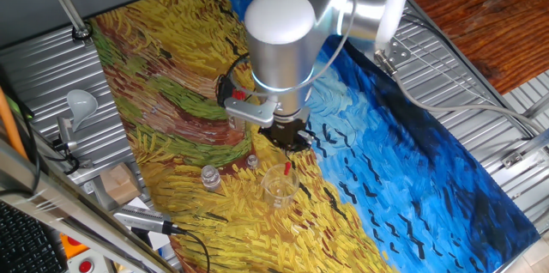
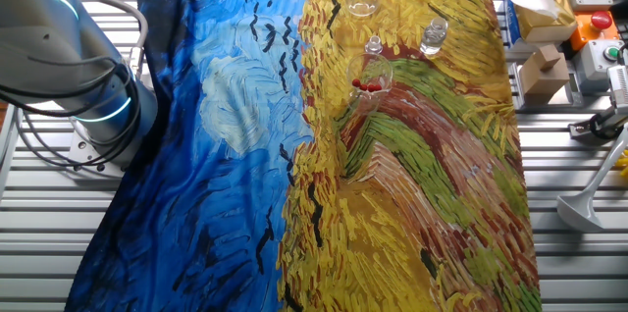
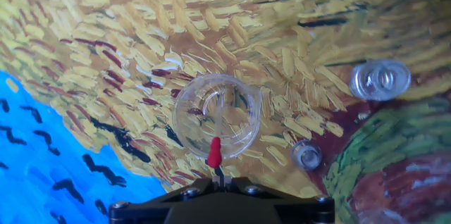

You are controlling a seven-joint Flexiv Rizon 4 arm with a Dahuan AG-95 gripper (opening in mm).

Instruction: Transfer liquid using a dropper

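Observation:
My gripper (image 3: 220, 177) is shut on a slim dropper whose red bulb (image 3: 213, 152) sticks out past the fingertips. It hangs over the near rim of an empty clear beaker (image 3: 217, 115) that stands on the painted cloth. In one fixed view the gripper (image 1: 288, 154) hovers just above that beaker (image 1: 280, 189), with the red bulb (image 1: 286, 168) between them. In the other fixed view the beaker (image 2: 363, 0) is at the top edge and the gripper is almost out of frame. A second beaker (image 2: 371, 81) holds several more red-bulbed droppers.
A clear capped bottle (image 3: 380, 79) and a smaller vial (image 3: 307, 155) stand to the right of the beaker; they also show in one fixed view, bottle (image 1: 210, 177) and vial (image 1: 252, 160). Boxes and a button unit (image 2: 589, 18) sit off the cloth.

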